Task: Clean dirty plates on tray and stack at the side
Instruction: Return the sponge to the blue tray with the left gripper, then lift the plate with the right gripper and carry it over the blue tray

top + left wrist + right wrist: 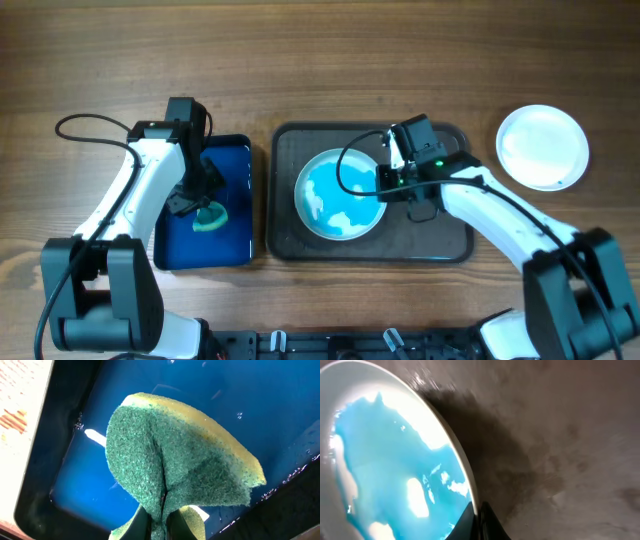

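Overhead, sponge [210, 217] in blue tray [232, 165], plate [543, 147] apart

I count two plates: one blue-smeared plate [341, 193], one white plate [543, 147]. One dark tray [400, 245]. One blue tray [225, 250]. One green sponge [210, 216]. Two arms: left arm [135, 195], right arm [500, 215].

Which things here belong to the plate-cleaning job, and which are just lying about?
Job in hand:
- smeared plate, gripped at its rim by the right gripper
- dark tray
- white plate off to the side
- green sponge, pinched in the left gripper
- blue tray

Lying about:
- only the arms' cables
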You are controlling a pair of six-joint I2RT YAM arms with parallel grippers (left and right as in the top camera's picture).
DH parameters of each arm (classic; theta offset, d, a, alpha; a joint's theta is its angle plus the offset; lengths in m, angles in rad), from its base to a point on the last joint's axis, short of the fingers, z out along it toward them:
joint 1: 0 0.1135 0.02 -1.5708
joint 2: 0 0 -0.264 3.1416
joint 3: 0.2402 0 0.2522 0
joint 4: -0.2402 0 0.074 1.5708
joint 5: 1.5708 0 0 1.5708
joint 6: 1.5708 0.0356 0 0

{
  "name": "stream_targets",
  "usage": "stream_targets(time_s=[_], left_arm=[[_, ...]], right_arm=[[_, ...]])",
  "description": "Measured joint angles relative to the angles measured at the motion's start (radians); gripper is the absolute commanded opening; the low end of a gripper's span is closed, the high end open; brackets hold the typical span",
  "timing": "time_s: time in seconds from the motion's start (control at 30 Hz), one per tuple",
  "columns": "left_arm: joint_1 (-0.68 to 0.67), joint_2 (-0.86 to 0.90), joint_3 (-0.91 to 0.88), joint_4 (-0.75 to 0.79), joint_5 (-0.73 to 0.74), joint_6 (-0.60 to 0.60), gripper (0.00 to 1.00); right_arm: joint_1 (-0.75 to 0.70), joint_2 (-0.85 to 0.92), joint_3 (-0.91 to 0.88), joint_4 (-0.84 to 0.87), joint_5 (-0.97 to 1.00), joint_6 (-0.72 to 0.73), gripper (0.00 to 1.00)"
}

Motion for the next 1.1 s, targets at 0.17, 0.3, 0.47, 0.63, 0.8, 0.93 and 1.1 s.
stream_targets(time_s=[0.17,0.3,0.47,0.63,0.8,0.93,1.1], left_arm=[[0.0,0.0,0.0,0.046,0.0,0.002,0.16],[0.0,0.003,0.0,0.067,0.0,0.014,0.84],[0.0,0.022,0.0,0.067,0.0,0.015,1.0],[0.0,0.023,0.0,0.066,0.0,0.015,1.0],[0.0,0.023,0.0,0.059,0.0,0.015,1.0],[0.0,0.023,0.0,0.059,0.0,0.015,1.0],[0.0,0.023,0.0,0.051,0.0,0.015,1.0]], right_arm=[[0.0,-0.08,0.0,-0.011,0.018,-0.041,0.05],[0.0,-0.124,0.0,-0.032,0.019,-0.055,0.04],[0.0,-0.143,0.0,-0.051,0.02,-0.07,0.05],[0.039,-0.162,0.003,-0.059,0.049,-0.089,0.04],[0.152,-0.176,0.05,-0.095,0.146,-0.103,0.04],[0.212,-0.18,0.082,-0.106,0.206,-0.11,0.04],[0.23,-0.18,0.098,-0.126,0.264,-0.111,0.04]])
